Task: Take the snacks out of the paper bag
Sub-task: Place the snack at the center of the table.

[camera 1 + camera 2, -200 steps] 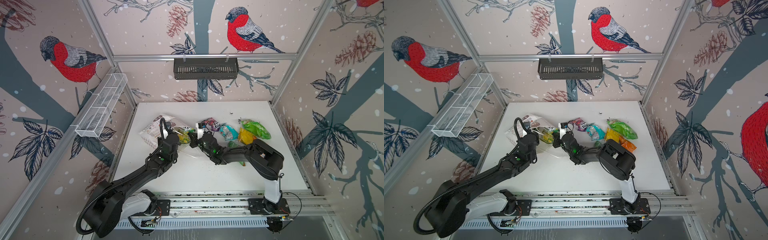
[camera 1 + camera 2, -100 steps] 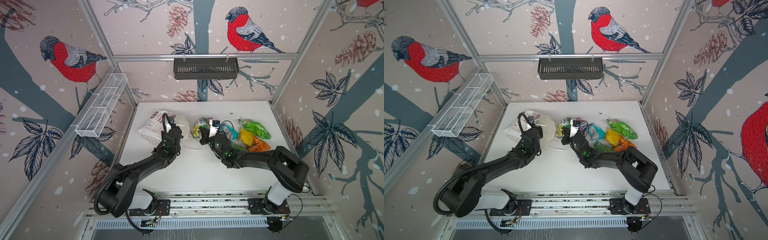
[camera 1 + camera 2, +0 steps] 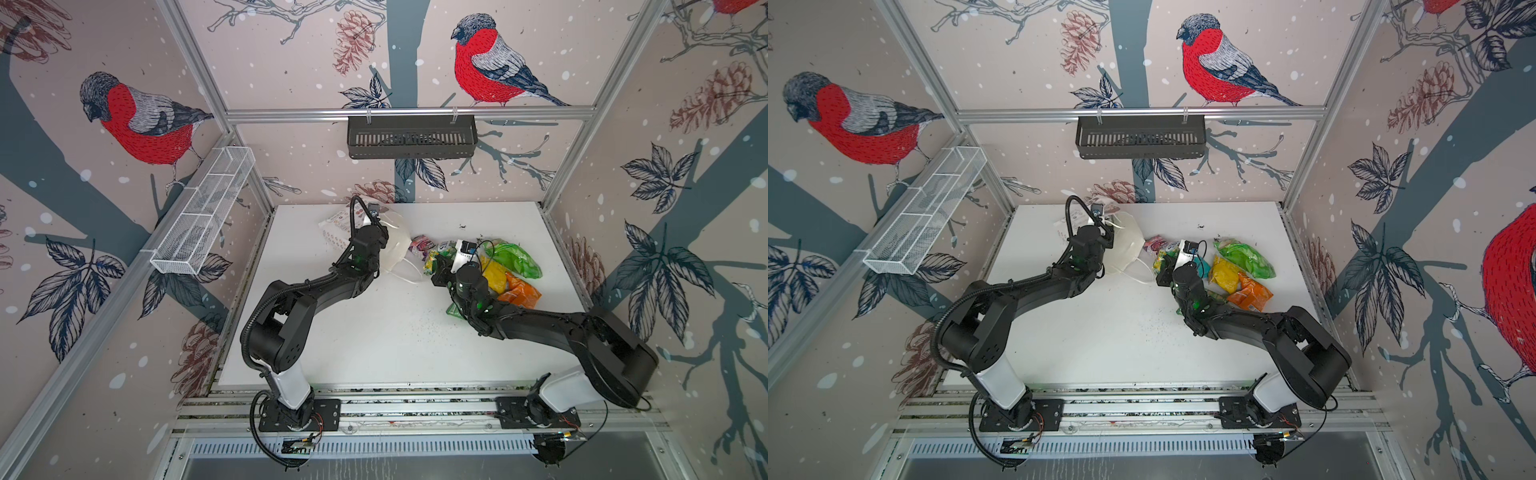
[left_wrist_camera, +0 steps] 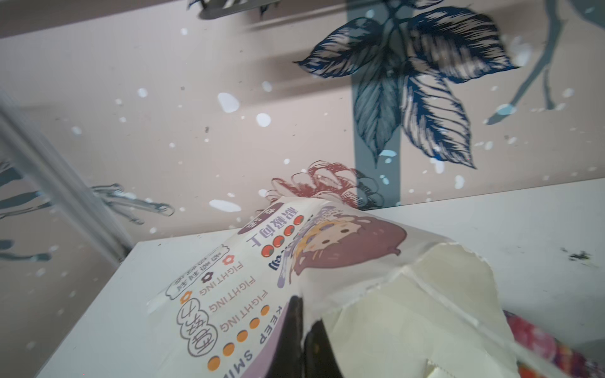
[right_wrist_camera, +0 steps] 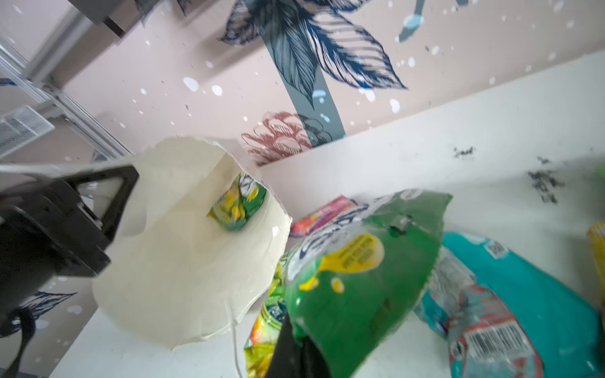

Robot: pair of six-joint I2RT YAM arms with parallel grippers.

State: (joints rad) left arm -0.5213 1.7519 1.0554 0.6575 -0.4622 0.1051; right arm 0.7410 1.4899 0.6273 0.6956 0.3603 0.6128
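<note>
The white paper bag lies tipped on the table with its mouth toward the snacks. My left gripper is shut on the rim of the paper bag, beside its printed side. My right gripper is shut on a green packet, held just outside the bag's mouth. One green-yellow packet shows inside the paper bag. Green, yellow, orange, teal and pink packets lie on the table at the right.
A black slotted basket hangs on the back wall. A white wire shelf runs along the left wall. Dark crumbs speckle the white table near the back. The bag's cord handle trails on the table.
My left gripper has carried the bag's rim toward the back and right. My right gripper has drawn away from the bag's mouth to the right with the green packet.
</note>
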